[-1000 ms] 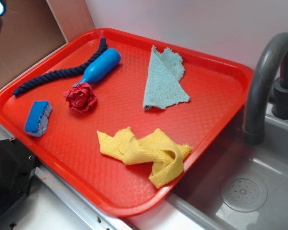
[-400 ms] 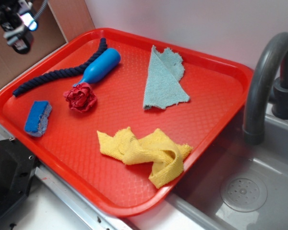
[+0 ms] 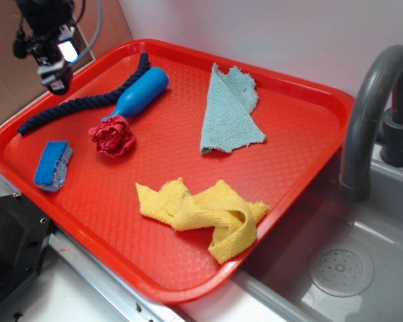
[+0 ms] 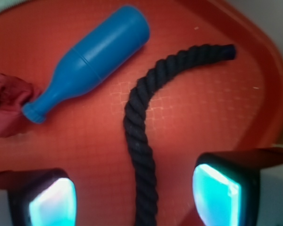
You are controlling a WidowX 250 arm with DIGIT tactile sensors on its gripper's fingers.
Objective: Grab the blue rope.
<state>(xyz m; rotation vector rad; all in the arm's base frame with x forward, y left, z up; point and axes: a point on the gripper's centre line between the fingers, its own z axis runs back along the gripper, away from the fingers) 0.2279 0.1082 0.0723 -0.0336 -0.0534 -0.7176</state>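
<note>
Item: blue rope (image 4: 137, 141), dark twisted cord lying flat on the red tray (image 3: 295, 154), along the tray's far-left rim, gently curved. Tool: gripper (image 3: 56, 79), fingers spread wide and empty, hanging above the rope with clear air beneath; in the wrist view the rope runs up between the two lit pads (image 4: 216, 195), near the middle of the gap. Neighbours of the rope: blue bottle (image 4: 92, 59) just beside it on the tray-centre side, neck end touching the red crumpled cloth (image 4: 7, 106); blue sponge (image 3: 52, 164) near the rope's lower end; teal cloth (image 3: 230, 111) and yellow cloth (image 3: 201, 211) well apart from it. Risks, judged: a descent drifting toward the bottle could set a finger on its body and roll it; a finger landing on top of the cord instead of beside it would press it down, not enclose it; a close at the curved stretch may catch only part of the strand. Room: bare tray on both sides of the rope's straight stretch; the raised rim sits close on the rope's outer side, limiting clearance there.
</note>
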